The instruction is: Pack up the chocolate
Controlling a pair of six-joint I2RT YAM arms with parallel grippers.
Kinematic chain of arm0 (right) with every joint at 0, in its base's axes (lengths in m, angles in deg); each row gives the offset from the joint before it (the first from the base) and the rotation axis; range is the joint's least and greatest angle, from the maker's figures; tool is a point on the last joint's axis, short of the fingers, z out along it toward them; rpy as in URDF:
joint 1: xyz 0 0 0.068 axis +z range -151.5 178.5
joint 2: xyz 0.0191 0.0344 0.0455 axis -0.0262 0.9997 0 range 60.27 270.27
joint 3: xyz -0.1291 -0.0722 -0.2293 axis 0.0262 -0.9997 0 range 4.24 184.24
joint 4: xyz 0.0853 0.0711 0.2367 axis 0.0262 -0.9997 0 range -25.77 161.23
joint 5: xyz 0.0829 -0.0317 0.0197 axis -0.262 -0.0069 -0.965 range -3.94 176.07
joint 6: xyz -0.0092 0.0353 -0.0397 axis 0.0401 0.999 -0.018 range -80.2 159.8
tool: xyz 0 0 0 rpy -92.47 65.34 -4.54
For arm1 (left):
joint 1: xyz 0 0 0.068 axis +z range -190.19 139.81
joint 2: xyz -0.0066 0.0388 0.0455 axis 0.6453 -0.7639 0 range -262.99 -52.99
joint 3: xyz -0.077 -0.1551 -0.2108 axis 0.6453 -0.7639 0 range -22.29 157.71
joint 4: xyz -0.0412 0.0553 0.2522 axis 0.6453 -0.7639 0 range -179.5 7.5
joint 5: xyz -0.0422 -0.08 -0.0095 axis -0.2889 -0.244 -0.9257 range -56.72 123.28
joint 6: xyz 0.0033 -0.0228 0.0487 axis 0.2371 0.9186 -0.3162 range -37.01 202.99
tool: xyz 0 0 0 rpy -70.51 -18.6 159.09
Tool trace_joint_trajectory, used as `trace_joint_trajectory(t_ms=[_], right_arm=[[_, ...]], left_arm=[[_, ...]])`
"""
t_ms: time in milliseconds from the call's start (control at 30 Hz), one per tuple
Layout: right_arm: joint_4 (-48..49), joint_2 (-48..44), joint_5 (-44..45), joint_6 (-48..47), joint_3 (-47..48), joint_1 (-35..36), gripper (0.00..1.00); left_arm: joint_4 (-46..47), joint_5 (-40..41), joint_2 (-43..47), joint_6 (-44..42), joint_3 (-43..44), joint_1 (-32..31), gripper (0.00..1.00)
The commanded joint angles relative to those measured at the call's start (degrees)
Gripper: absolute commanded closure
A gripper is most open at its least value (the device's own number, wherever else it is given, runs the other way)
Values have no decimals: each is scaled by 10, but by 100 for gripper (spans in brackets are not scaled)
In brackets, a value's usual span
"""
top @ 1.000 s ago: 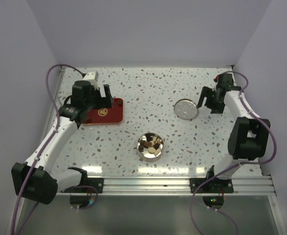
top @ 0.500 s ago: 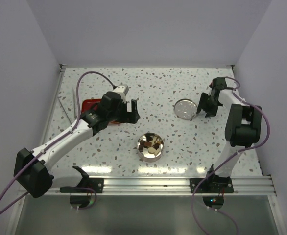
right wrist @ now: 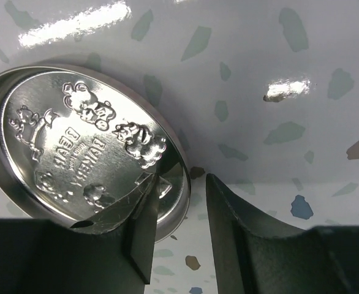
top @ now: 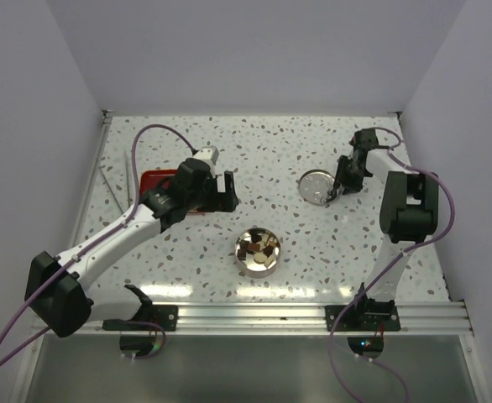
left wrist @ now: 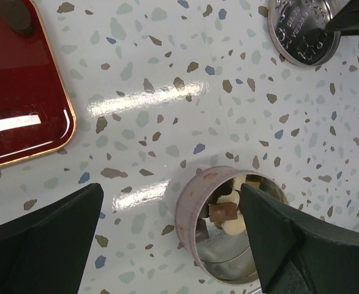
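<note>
The round tin [top: 259, 251] stands mid-table with the chocolate [top: 261, 246] inside: brown, tan and cream pieces, also in the left wrist view [left wrist: 224, 210] inside the tin [left wrist: 188, 208]. My left gripper [top: 224, 191] hangs open and empty above the table between the red tray and the tin, its jaws wide apart in the left wrist view [left wrist: 172, 245]. The silver embossed lid [top: 317, 185] lies flat to the tin's far right. My right gripper [top: 340, 183] is open astride the lid's right rim [right wrist: 178, 165]: one finger [right wrist: 144, 236] over the lid, the other [right wrist: 247, 239] outside it.
A red rectangular tray [top: 158, 180], also in the left wrist view [left wrist: 20, 79], lies at the left, partly under my left arm. Long metal tweezers [top: 110, 181] lie by the left wall. Walls close the back and both sides.
My left arm swung right from over the red tray toward the table's middle. My right gripper moved left and down onto the lid's right rim.
</note>
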State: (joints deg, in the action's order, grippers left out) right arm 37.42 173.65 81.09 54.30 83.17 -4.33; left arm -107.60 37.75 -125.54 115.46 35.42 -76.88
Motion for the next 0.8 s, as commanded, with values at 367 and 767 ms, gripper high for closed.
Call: trace_joint_trajectory(t_ms=[367, 767], right_arm=[[-21, 5, 71, -13, 16, 24, 100], [-84, -152, 1, -15, 17, 63, 100]], left_arm=[[-3, 4, 4, 9, 26, -8, 0], [80, -104, -90, 18, 120, -8, 2]])
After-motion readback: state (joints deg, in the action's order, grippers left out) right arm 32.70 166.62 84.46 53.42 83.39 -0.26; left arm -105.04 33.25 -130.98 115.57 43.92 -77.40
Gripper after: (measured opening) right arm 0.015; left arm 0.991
